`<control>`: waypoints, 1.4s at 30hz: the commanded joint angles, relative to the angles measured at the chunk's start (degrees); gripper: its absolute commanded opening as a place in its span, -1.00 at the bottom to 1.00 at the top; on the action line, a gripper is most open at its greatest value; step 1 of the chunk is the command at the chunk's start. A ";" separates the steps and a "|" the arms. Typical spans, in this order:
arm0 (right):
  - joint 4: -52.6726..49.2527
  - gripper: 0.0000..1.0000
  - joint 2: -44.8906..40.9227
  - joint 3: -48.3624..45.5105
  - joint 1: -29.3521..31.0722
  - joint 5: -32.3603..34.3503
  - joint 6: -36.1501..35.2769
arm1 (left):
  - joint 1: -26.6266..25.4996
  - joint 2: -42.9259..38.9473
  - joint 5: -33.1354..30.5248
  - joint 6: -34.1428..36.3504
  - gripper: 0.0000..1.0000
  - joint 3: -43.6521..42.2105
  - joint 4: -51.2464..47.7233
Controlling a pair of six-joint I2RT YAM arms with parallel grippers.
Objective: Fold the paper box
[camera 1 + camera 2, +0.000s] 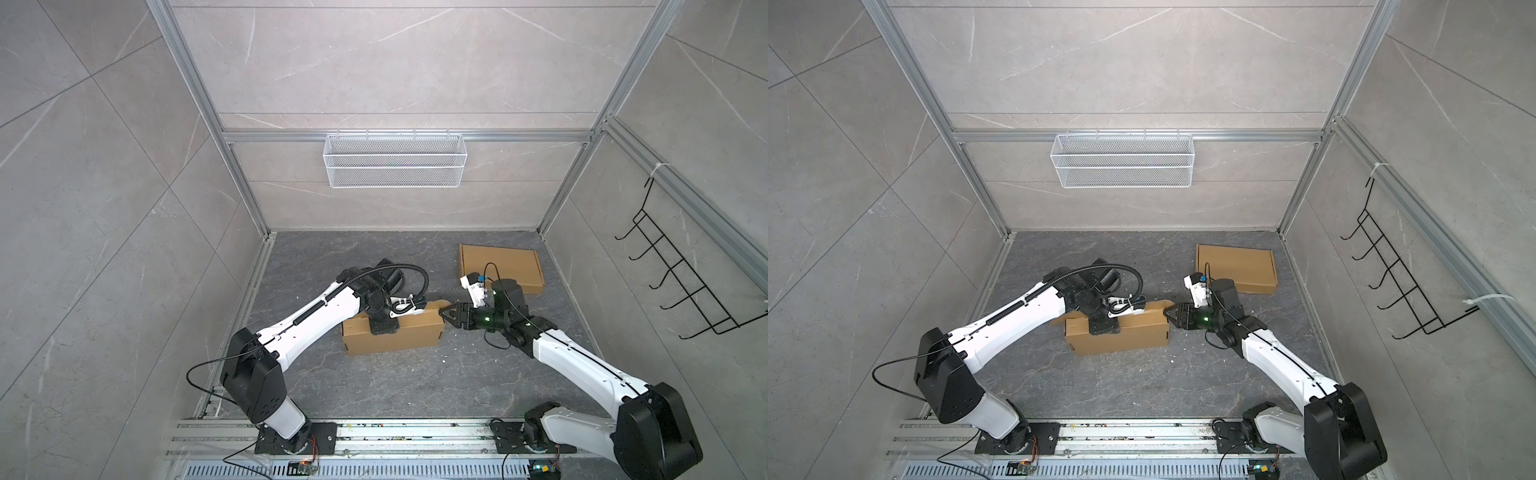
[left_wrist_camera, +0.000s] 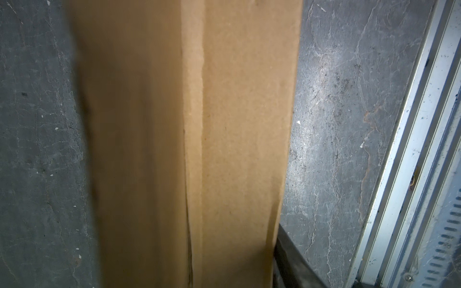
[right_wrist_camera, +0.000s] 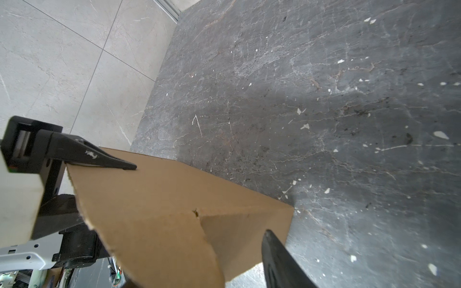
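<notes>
Dark stone tabletop (image 1: 415, 386), half-folded paper box (image 1: 411, 337).

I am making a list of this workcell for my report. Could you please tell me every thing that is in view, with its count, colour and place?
paper box: one, brown, partly folded, middle of the table
second box: one, brown, lying flat, back right of the table
wire basket: one, white, hung on the back wall rail
hook rack: one, black, on the right wall
table: one, dark grey, marble look, under both boxes
left gripper: one, black, on the paper box's middle
right gripper: one, black, jaws apart at the paper box's right end
</notes>
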 commanded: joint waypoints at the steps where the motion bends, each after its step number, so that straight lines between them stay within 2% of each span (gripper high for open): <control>1: -6.85 0.19 -0.21 1.05 0.06 0.10 -1.10 | 0.00 1.96 0.85 0.08 -0.13 0.24 0.62; 4: -7.81 0.28 -2.71 3.57 -0.16 -0.34 -2.22 | -0.04 1.90 0.75 0.24 -0.15 0.16 0.62; 9: -15.30 0.36 -4.04 9.16 -0.54 1.59 -7.18 | 0.00 1.35 0.58 0.48 -0.16 -0.44 1.12; 14: -13.62 0.32 -1.08 9.07 -0.52 -2.55 -2.84 | 0.00 1.04 0.41 0.51 -0.16 -0.91 1.56; 17: -10.66 0.28 -0.49 7.07 -0.43 -2.85 -1.01 | 0.00 1.13 0.40 0.45 -0.16 -1.03 1.58; 21: -11.92 0.23 0.97 6.31 -0.24 -1.39 -2.48 | 0.00 1.26 0.17 0.47 -0.16 -1.06 1.90; 26: -16.37 0.17 3.14 5.58 -0.06 4.06 -5.19 | 0.00 1.46 -0.07 0.48 -0.16 -1.04 1.93; 31: -14.55 0.27 -1.02 7.24 -0.09 0.53 -5.88 | -0.01 1.73 -0.21 0.61 -0.16 -0.80 2.10; 35: -20.93 0.31 -2.48 13.14 -1.15 0.89 -10.94 | -0.01 2.00 -0.28 0.83 -0.16 -0.51 2.02; 39: -32.64 0.28 -1.00 21.06 -1.25 7.18 -22.61 | 0.00 1.98 -0.42 0.92 -0.16 -0.75 2.29; 42: -38.64 0.24 0.86 26.26 -1.23 10.27 -28.59 | -0.08 2.06 -0.63 1.00 -0.16 -0.76 2.53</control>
